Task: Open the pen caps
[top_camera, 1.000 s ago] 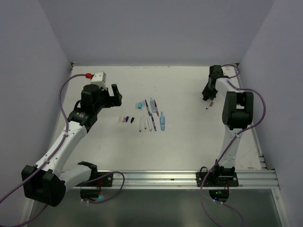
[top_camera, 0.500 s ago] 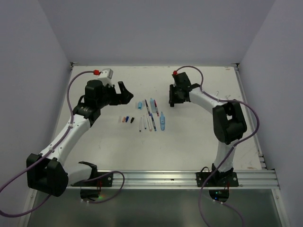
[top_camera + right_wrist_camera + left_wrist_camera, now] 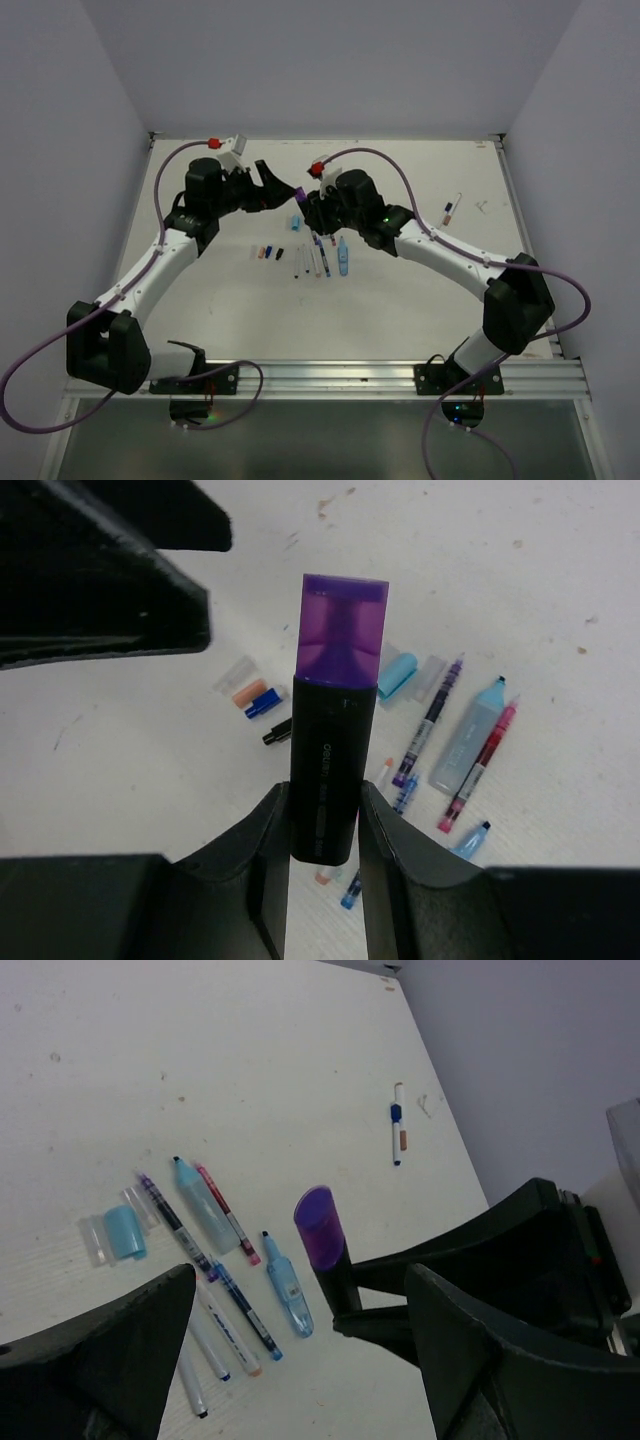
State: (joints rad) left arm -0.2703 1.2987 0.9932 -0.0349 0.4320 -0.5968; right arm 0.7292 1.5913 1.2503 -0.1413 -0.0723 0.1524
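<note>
- as seen from above, the white counter carries everything; both arms reach in and their wrists meet near its far middle.
- left arm comes in from the left, right arm from the right.
- left pincer: fingers spread wide, gripping nothing, pointed at the marker top. in its wrist view the purple cap shows in the gap between the two fingers; cannot tell if either one touches it.
- right pincer: pinching the black marker by the lower body, one finger on each side, marker upright and lifted off the counter.
- purple cap: on the marker's top end, seated, above the right pincer's fingers.
- pens: lying in a loose row on the counter just under the two pincers; light-blue highlighter, a small blue one, thin pens in between, all uncapped as far as i can tell.
- loose caps: small cluster left of the row, orange, blue, black; a light-blue cap lies at the far end.
- two pens side by side: well apart, far right of the counter.
</note>
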